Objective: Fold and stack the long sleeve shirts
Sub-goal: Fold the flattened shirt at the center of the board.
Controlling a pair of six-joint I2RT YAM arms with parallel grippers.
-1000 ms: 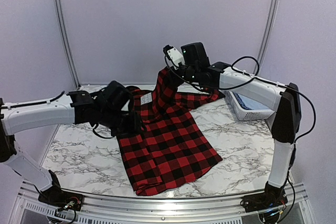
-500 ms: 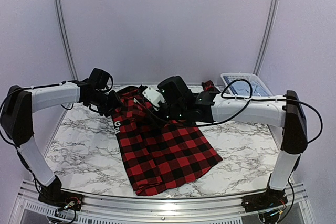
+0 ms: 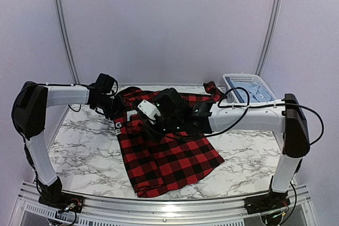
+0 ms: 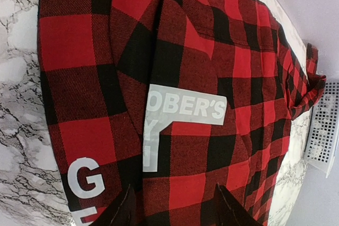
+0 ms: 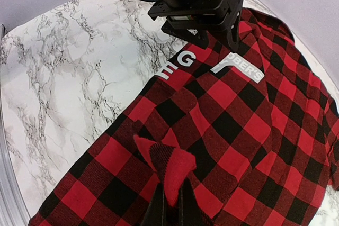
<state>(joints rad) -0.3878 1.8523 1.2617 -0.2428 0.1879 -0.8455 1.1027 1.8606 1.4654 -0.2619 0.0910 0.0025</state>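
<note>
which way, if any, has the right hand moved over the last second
Yes. The right hand, raised near the back a second ago, has swung left and down onto the checked shirt, away from the white basket.

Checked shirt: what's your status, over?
Left hand open over the collar end. Right hand shut on a fold of red-and-black shirt. White basket far right, clear.

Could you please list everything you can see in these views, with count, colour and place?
check shirt: one, red and black, spread mid-table
plain shirt: one, pale blue, inside the basket
basket: one, white lattice, far right corner
table: one, white-grey marble, under everything
left claw: one, black, open above the check shirt's lettered end
right claw: one, black, shut on a fold of the check shirt
</note>
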